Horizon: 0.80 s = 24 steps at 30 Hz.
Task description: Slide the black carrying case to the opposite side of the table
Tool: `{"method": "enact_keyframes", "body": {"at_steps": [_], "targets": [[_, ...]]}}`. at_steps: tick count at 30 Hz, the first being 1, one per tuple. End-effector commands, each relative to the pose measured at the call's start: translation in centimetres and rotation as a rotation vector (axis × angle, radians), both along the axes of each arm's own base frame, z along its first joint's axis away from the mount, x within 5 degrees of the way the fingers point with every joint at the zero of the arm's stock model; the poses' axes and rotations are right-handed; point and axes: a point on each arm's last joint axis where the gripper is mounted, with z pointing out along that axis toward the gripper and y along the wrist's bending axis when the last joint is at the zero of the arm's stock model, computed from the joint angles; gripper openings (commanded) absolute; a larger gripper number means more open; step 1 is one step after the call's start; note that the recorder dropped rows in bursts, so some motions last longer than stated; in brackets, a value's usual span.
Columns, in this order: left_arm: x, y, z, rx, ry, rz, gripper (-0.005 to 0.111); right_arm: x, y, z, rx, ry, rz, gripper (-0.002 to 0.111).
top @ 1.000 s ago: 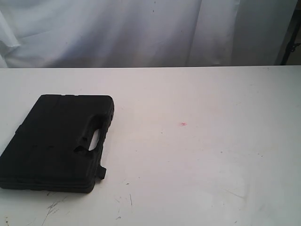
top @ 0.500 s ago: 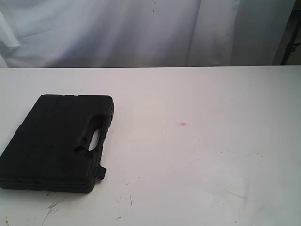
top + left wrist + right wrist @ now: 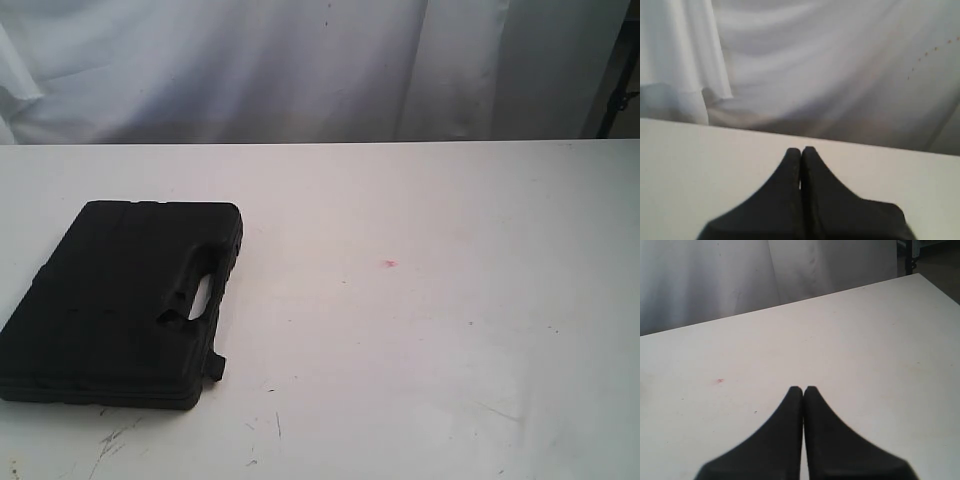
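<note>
The flat matte-black case (image 3: pixel 115 305) lies on the left of the white table (image 3: pixel 430 340) in the exterior view, its handle slot (image 3: pixel 199 298) facing right and a small latch tab (image 3: pixel 216 367) at its near right corner. Neither arm shows in that view. In the left wrist view my left gripper (image 3: pixel 801 149) is shut with nothing in it, over bare tabletop near the far edge. My right gripper (image 3: pixel 803 389) is shut and empty too, above the white table (image 3: pixel 865 350). A corner of the case appears in the left wrist view, but none of it in the right.
A white curtain (image 3: pixel 300 60) hangs behind the table's far edge. A tiny pink spot (image 3: pixel 390 263) marks the middle of the table, also seen as the pink spot (image 3: pixel 719 381) in the right wrist view. Dark scratches (image 3: pixel 110 440) run along the near edge.
</note>
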Motion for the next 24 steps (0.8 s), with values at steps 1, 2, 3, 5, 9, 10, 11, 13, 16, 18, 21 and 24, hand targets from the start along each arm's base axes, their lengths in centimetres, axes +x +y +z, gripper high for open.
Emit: {"method": "enact_keyframes", "body": {"at_steps": [1,2,3,5,9,10,11,13,16,18,21,24], "targets": [[2.6,-0.3,-2.5,0.085,0.174,-0.061,0.000,0.0,0.0,-0.1,0.002,0.004,0.005,0.000],[3.0,-0.3,-3.3,0.127,0.224,-0.086,0.000,0.0,0.0,-0.1,0.002,0.004,0.005,0.000],[3.4,-0.4,-4.0,0.158,0.269,-0.111,0.000,0.0,0.0,-0.1,0.002,0.004,0.005,0.000],[4.1,-0.5,-5.1,0.184,0.344,-0.146,0.000,0.0,0.0,-0.1,0.002,0.004,0.005,0.000],[5.1,-0.7,-6.7,0.148,0.423,-0.156,0.000,0.0,0.0,-0.1,0.002,0.004,0.005,0.000],[5.3,-0.7,-6.8,0.148,0.425,-0.156,0.000,0.0,0.0,-0.1,0.002,0.004,0.005,0.000],[5.4,-0.7,-6.9,0.148,0.428,-0.156,0.000,0.0,0.0,-0.1,0.002,0.004,0.005,0.000],[5.6,-0.6,-6.8,0.149,0.405,-0.151,0.000,0.0,0.0,-0.1,0.002,0.004,0.005,0.000],[5.9,-0.7,-6.3,0.115,0.343,-0.132,0.000,0.0,0.0,-0.1,0.002,0.004,0.005,0.000],[5.9,-0.9,-6.3,0.065,0.346,-0.130,0.000,0.0,0.0,-0.1,0.002,0.004,0.005,0.000],[6.0,-1.0,-6.3,0.033,0.339,-0.127,0.000,0.0,0.0,-0.1,0.002,0.004,0.005,0.000],[6.1,-1.4,-6.3,-0.026,0.372,-0.146,0.000,0.0,0.0,-0.1,0.002,0.004,0.005,0.000]]}}
